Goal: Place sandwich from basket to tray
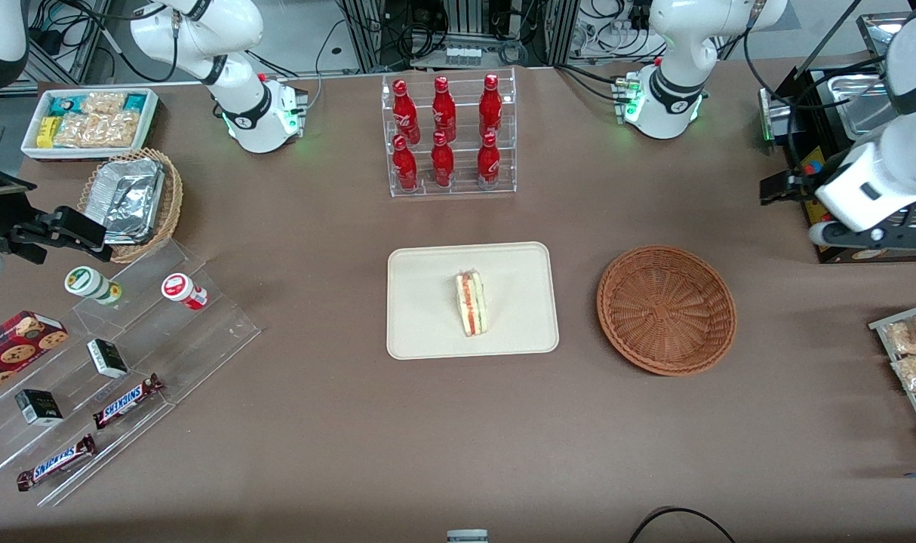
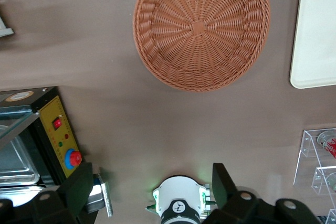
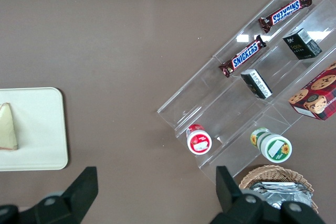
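Observation:
The sandwich (image 1: 471, 303), a pale wedge with red, green and cream layers, lies on the cream-beige tray (image 1: 428, 332) at the table's middle. It also shows in the right wrist view (image 3: 7, 127) on the tray (image 3: 42, 129). The reddish-brown wicker basket (image 1: 665, 309) is empty and sits beside the tray, toward the working arm's end. My gripper (image 1: 786, 188) is open and empty. It hangs high above the table, farther from the front camera than the basket, next to a black machine. In the left wrist view the gripper (image 2: 152, 190) is well apart from the basket (image 2: 202, 27) and the tray's edge (image 2: 317, 40).
A black machine with a yellow button panel (image 2: 55, 135) stands close to my gripper. A clear rack of red bottles (image 1: 449, 136) stands farther back than the tray. A wire rack of snack bags (image 1: 914, 354) is at the working arm's end. Acrylic steps with snacks (image 1: 111, 362) are at the parked arm's end.

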